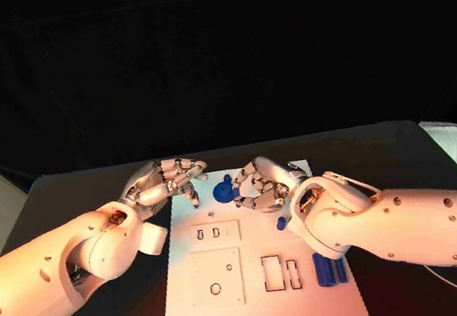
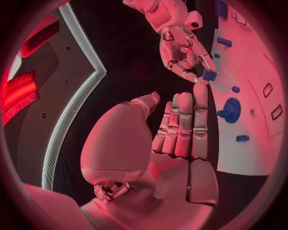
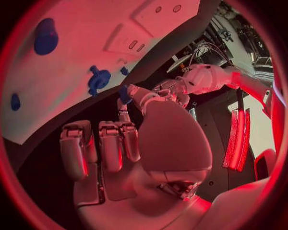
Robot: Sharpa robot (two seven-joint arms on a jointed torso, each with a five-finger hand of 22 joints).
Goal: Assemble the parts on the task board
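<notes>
1. The white task board (image 1: 206,308) lies flat in the middle of the black table (image 1: 81,189).
2. The left hand (image 1: 168,180) hovers at the far left corner of the board. In the left wrist view its fingers (image 2: 185,124) lie straight and close side by side, and there is nothing in them.
3. The right hand (image 1: 266,184) is over the far end of the board, near the left hand but not touching it.
4. The right hand pinches a small blue part (image 2: 209,75) at its fingertips. The same part shows between thumb and finger in the right wrist view, but it is small there, so I cannot tell its shape.
5. A round blue part with a peg (image 1: 225,190) stands on the board between the 2 hands, just beside the right hand.
6. A small blue part (image 1: 281,223) lies on the board by the right wrist.
7. 2 long blue parts (image 1: 321,269) lie side by side near the right edge of the board, close to the right arm.
8. The board has slots cut in it: 2 small ones (image 1: 208,232) in the middle and 2 tall ones (image 1: 273,273) next to the long blue parts.
</notes>
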